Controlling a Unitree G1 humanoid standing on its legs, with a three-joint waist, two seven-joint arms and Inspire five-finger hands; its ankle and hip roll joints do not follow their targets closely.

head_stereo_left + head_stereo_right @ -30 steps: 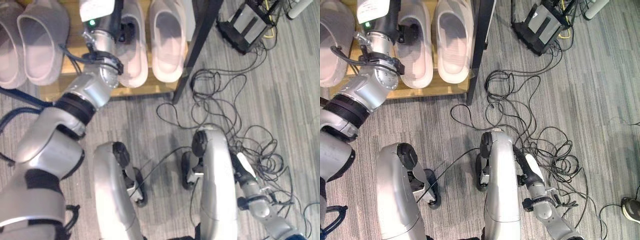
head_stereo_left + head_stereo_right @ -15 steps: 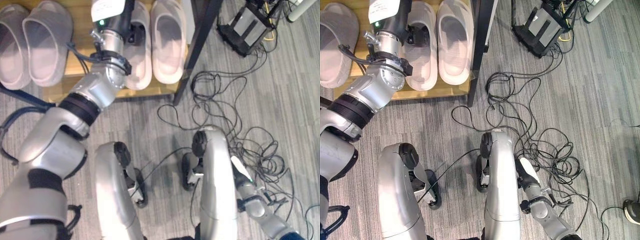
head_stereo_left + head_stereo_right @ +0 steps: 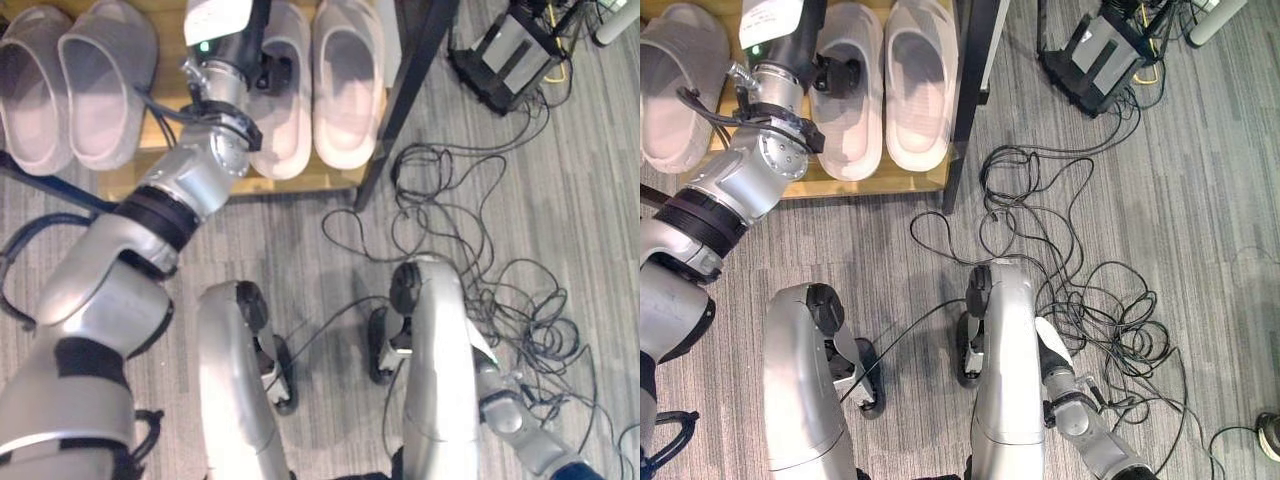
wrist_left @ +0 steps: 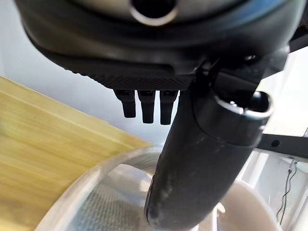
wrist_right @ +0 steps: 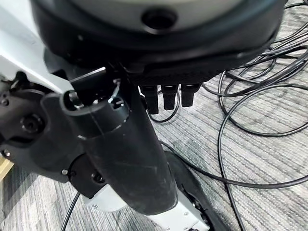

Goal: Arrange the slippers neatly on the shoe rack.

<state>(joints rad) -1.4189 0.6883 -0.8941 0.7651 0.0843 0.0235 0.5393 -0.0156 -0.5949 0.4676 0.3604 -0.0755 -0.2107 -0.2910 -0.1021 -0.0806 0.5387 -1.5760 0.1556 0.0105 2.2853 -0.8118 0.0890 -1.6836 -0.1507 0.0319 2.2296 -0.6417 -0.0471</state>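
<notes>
Left hand (image 3: pixel 835 75) reaches over the shoe rack (image 3: pixel 880 185) and sits in the opening of the left slipper of the right pair (image 3: pixel 850 110); its wrist view shows the thumb (image 4: pixel 202 159) pointing down into that slipper and the fingers (image 4: pixel 147 106) nearly fully spread, though whether they pinch the rim I cannot tell. Its mate, the right slipper (image 3: pixel 920 85), lies just beside it near the rack's right edge. A grey pair (image 3: pixel 75 85) rests toward the left edge. Right hand (image 5: pixel 130 159) hangs low over the carpet (tangled cables (image 3: pixel 1080 260) beside it), fingers nearly fully spread, holding nothing.
</notes>
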